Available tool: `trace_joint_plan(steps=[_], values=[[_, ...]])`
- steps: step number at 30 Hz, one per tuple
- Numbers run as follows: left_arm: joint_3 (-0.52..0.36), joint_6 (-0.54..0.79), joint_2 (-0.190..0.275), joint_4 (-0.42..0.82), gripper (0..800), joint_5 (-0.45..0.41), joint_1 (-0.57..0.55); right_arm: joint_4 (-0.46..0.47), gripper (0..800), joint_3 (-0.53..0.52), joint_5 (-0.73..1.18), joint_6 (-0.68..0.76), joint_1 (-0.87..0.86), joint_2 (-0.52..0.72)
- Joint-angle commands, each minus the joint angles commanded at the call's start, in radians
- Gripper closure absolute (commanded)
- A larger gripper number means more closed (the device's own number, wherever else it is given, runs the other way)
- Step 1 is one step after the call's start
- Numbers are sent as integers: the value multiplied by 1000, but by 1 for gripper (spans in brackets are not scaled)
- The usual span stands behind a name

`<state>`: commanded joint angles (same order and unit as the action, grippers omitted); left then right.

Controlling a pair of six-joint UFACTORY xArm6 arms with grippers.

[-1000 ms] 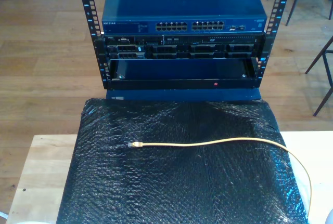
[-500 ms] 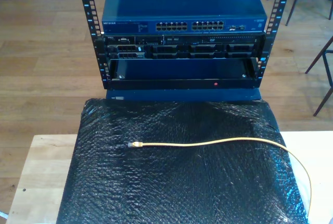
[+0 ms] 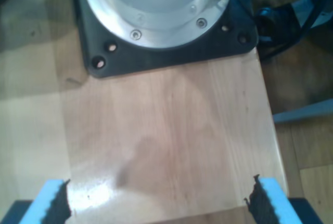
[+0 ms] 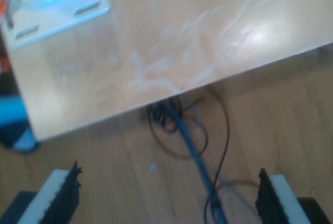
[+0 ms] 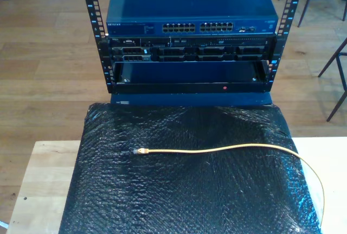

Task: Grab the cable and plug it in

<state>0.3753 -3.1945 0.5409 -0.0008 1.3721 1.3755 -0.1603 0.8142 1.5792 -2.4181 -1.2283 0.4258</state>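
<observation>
Black bubble-wrap mat (image 5: 190,190) carries the cable (image 5: 227,148), its plug (image 5: 140,151) towards the exterior view's left, before the switch (image 5: 192,27). My first gripper (image 3: 158,203) and my second gripper (image 4: 169,195) gape empty; I should pinch just behind the plug, aligned with a port.

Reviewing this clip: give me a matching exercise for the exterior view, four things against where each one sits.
Things:
1. thin yellow network cable
2. small clear plastic plug
3. dark blue network switch
4. black bubble-wrap mat

Places:
A. covering the pale wooden table
B. on top of the black equipment rack
C. at the cable's tip, toward the exterior view's left
D. lying across the mat, trailing off at the exterior view's right

Pairs: 1-D, 2-C, 3-B, 4-A
</observation>
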Motion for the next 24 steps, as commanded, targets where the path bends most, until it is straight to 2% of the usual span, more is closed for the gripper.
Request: trace_joint_plan(steps=[3, 6, 10, 12, 17, 24], values=[[18, -55, -2, -2, 0, 28, -35, -74, 0, 32, 46, 31, 2, -5], [46, -109, -2, -2, 0, 110, -110, -144, 3, 44, 77, 52, 9, -2], [80, -199, -8, -3, 0, 233, -216, -190, 4, 51, 117, 121, 48, 2], [92, -255, -8, -9, 0, 265, -264, -192, 3, 60, 121, 163, 87, 2], [98, -385, -9, -78, 0, 292, -373, -216, 3, 61, 123, 229, 141, 8], [112, -503, -11, -160, 0, 290, -477, -344, 3, 81, 173, 264, 152, 21]])
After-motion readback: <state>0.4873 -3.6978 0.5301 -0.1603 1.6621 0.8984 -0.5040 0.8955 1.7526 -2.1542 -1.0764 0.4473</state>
